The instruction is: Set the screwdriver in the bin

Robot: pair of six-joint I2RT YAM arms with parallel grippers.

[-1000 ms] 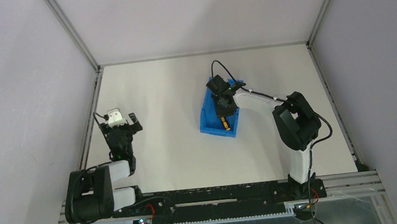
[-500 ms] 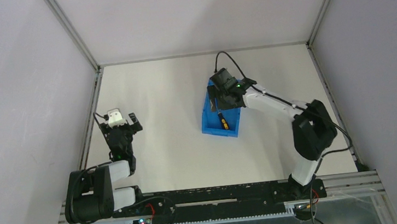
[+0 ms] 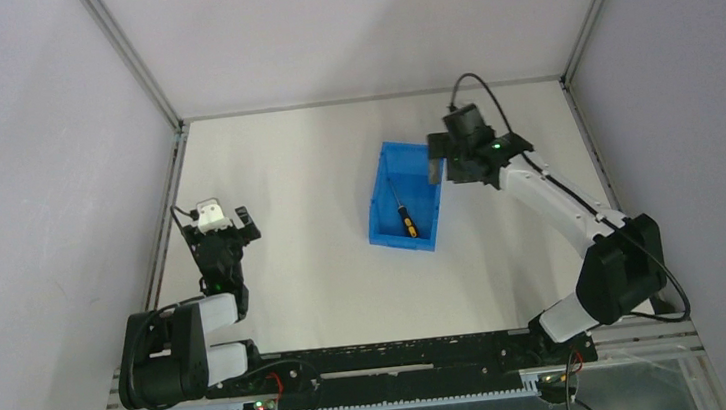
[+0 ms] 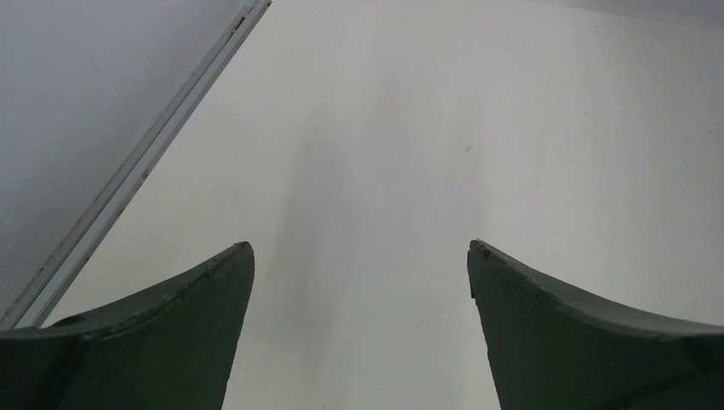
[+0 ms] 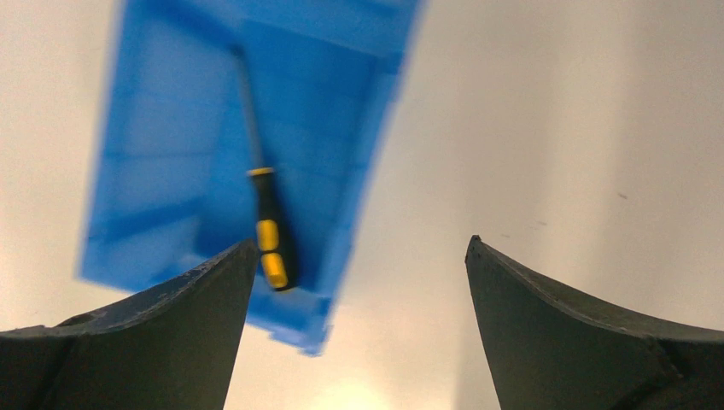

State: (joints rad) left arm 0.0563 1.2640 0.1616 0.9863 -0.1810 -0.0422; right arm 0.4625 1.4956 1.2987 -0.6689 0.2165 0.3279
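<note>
The screwdriver [image 3: 404, 218] [image 5: 268, 224], with a yellow and black handle and a thin grey shaft, lies on the floor of the blue bin [image 3: 389, 233] [image 5: 162, 128] in the middle of the table. My right gripper [image 3: 447, 161] [image 5: 359, 248] hangs open and empty, raised just past the bin's far right corner; in its wrist view the bin sits to the upper left, blurred. Far away at the left edge of the table, my left gripper [image 3: 223, 216] [image 4: 360, 248] stands open over bare white table with nothing between its fingers.
A metal frame rail [image 3: 164, 219] [image 4: 137, 166] runs along the table's left edge close to the left gripper. Grey walls enclose the table on the left, right and back. Another frame rail [image 3: 609, 191] borders the right side.
My right gripper opened over the bin and let the screwdriver go; it now lies inside. The right arm then swung up and to the right, off the bin. The left arm stayed still.
</note>
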